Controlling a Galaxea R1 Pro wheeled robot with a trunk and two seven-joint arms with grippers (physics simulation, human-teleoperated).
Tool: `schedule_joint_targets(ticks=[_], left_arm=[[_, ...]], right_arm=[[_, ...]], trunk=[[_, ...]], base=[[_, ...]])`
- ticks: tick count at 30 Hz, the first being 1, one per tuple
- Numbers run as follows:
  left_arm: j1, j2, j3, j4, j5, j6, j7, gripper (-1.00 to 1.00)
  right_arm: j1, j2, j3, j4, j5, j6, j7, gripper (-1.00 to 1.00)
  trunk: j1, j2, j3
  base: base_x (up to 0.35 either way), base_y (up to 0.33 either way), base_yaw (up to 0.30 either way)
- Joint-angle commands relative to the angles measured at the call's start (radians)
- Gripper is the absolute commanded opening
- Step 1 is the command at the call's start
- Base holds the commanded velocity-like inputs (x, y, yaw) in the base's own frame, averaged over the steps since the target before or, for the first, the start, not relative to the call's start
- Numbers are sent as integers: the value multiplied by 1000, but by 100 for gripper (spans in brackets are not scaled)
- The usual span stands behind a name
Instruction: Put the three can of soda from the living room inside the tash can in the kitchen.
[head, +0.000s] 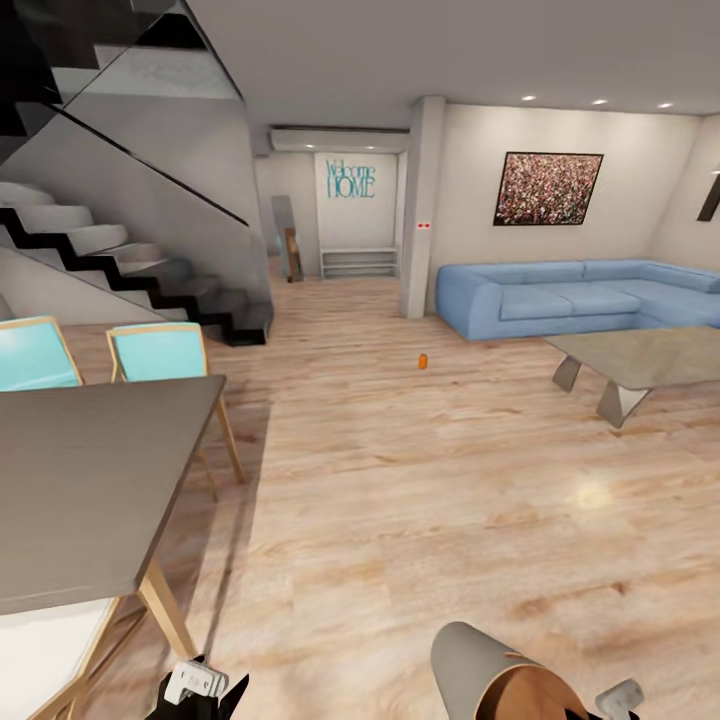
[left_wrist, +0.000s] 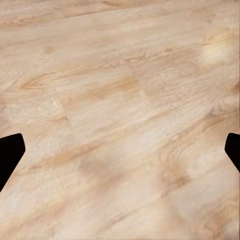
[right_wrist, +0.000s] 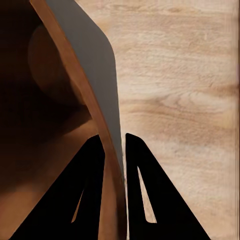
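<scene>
One orange can of soda (head: 423, 361) stands upright on the wood floor of the living room, well ahead of me, in front of the pillar. The tash can (head: 500, 675) hangs tilted at the bottom of the head view, pale grey outside and orange-brown inside. In the right wrist view my right gripper (right_wrist: 114, 137) is shut on the tash can (right_wrist: 87, 55), one finger inside the rim and one outside. My left gripper (left_wrist: 120, 150) is open over bare floor, with nothing between its fingers; it also shows low in the head view (head: 198, 684).
A grey dining table (head: 90, 480) with turquoise chairs (head: 160, 352) stands close on the left. Beyond it rise dark stairs (head: 120, 260). A light blue corner sofa (head: 570, 295) and a grey low table (head: 640, 360) sit at the right, beside a pillar (head: 420, 210). Wood floor stretches between.
</scene>
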Motion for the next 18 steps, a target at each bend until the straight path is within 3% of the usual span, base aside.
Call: schedule_joint_targets(ticks=[1,8,18], left_arm=[[0,0,0,0,0,0,0,100],[-1,0,0,0,0,-1,0,100],[-1,0,0,0,0,-1,0,100]], right_arm=[[-1,0,-5,-2,-8,-1,5,-100],[-1,1,-3,-2,-9,2,0,-100],[-1,2,-1,-2,-10,9,-2,-100]], trunk=[[0,0,0],[0,0,0],[0,0,-1]], base=[[249,-198,0],[248,-199,-12],[248,-199,-190]])
